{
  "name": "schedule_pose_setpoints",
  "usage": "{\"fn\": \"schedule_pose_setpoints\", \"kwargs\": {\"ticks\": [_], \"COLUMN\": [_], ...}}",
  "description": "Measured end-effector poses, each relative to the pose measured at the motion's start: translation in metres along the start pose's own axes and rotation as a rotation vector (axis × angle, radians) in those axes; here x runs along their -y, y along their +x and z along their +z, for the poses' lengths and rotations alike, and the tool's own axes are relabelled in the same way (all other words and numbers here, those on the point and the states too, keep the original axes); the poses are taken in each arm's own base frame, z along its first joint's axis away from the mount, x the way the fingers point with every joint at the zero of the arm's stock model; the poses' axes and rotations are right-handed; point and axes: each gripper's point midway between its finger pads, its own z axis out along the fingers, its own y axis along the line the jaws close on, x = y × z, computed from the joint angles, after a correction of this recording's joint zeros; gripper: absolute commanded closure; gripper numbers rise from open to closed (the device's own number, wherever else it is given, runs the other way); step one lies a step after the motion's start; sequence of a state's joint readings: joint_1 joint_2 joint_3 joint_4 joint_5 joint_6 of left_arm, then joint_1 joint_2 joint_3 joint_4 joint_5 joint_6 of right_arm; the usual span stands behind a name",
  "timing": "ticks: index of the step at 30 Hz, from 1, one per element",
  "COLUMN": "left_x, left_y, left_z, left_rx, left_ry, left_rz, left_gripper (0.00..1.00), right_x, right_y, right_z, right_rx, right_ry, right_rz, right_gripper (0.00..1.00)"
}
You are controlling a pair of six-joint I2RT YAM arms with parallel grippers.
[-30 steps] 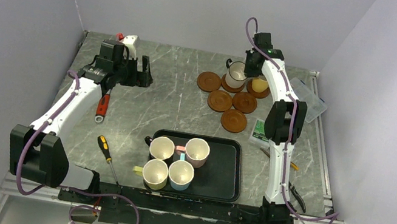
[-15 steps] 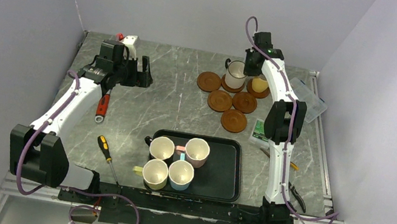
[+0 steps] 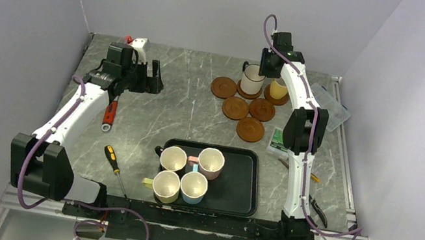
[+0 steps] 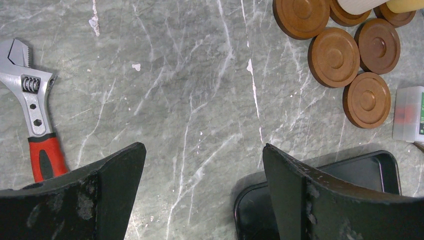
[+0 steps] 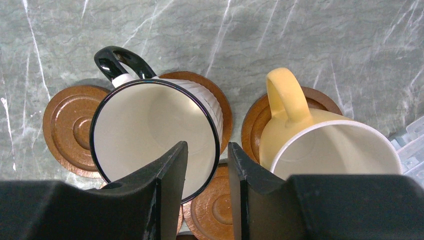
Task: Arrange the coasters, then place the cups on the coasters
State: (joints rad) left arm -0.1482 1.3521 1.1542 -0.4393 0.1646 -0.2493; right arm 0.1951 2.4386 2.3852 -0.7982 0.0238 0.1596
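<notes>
A white cup (image 5: 150, 130) with a black rim and handle stands on a coaster (image 5: 220, 105) at the back right, next to a yellow cup (image 5: 320, 145) on its own coaster (image 5: 252, 125). My right gripper (image 5: 207, 145) hangs over the white cup's rim, one finger inside and one outside, open and clear of the wall. Bare coasters (image 3: 236, 107) lie around them. Several more cups (image 3: 173, 159) stand in the black tray (image 3: 243, 191). My left gripper (image 3: 155, 77) hovers wide open and empty over the left of the table.
A red-handled wrench (image 3: 110, 112) and a screwdriver (image 3: 113, 162) lie on the left. A clear plastic box (image 3: 331, 105), a small box (image 3: 276, 141) and pliers (image 3: 316, 211) sit along the right side. Walls close in the back and both sides.
My right gripper's jaws have spread apart off the white cup's rim, leaving the cup standing on its coaster. The left arm has not moved.
</notes>
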Motion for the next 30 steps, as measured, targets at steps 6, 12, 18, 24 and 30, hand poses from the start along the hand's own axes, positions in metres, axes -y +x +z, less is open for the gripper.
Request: {"fn": "schedule_pose_setpoints", "kwargs": {"ticks": [6,12,18,24,30], "left_x": [0.000,0.000,-0.001,-0.001,0.001], "left_y": [0.000,0.000,0.000,-0.001,-0.006], "left_z": [0.000,0.000,0.000,-0.001,-0.005], "left_rx": [-0.001,0.000,0.001,0.005,0.025], "left_ry": [0.000,-0.001,-0.004,-0.004,0.001], "left_rz": [0.000,0.000,0.000,0.001,0.003], "left_gripper": [0.07,0.07,0.07,0.07,0.07], "right_x": [-0.001,-0.002,-0.003,-0.016,-0.043], "right_y": [-0.002,-0.005,-0.018,-0.044,-0.039], "right_z": [0.000,0.001,-0.009,-0.062,-0.160], "right_rx": [0.007,0.019,0.053,0.130,0.207], "right_ry": [-0.008,-0.011,-0.016,-0.062,-0.103], "right_rz": [0.000,-0.006,-0.023,-0.048,-0.109], "right_gripper": [0.59,0.55,0.52,0.48,0.41]}}
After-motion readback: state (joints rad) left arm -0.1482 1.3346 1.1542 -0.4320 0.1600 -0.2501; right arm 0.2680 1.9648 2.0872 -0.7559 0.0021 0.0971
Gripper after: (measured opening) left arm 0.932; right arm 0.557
